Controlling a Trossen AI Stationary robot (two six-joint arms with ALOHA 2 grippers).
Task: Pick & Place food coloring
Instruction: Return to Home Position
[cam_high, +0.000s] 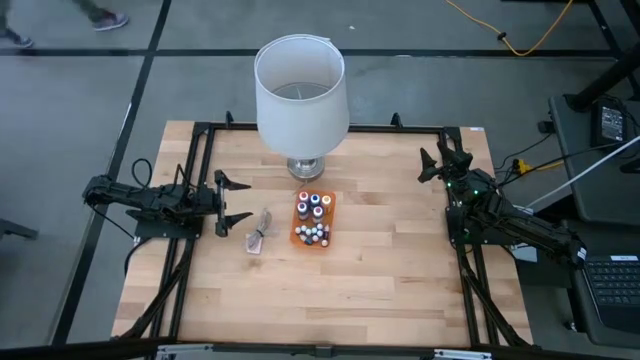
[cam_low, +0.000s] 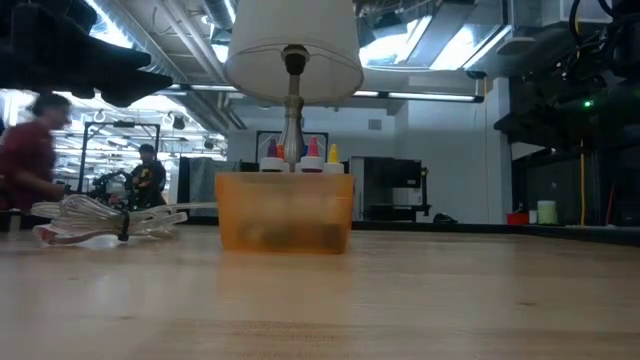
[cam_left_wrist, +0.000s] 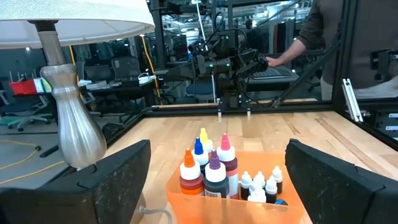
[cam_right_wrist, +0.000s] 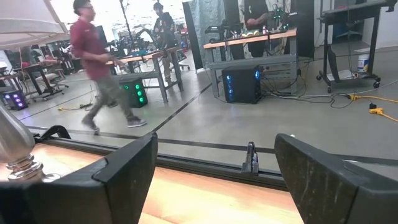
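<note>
Several small food coloring bottles (cam_high: 313, 217) stand upright in an orange tray (cam_high: 300, 238) at the table's middle; they show close up (cam_left_wrist: 214, 171) in the left wrist view, some with coloured caps, some small and white-capped. My left gripper (cam_high: 233, 202) hovers open at the table's left, level, pointing at the tray. My right gripper (cam_high: 440, 162) hovers open at the far right, pointing toward the far edge. Neither touches anything.
A table lamp with a white shade (cam_high: 301, 92) and silver base (cam_high: 306, 168) stands just beyond the tray. A coiled clear cable lies left of the tray. A black frame (cam_high: 330, 127) rims the table. People move in the room behind.
</note>
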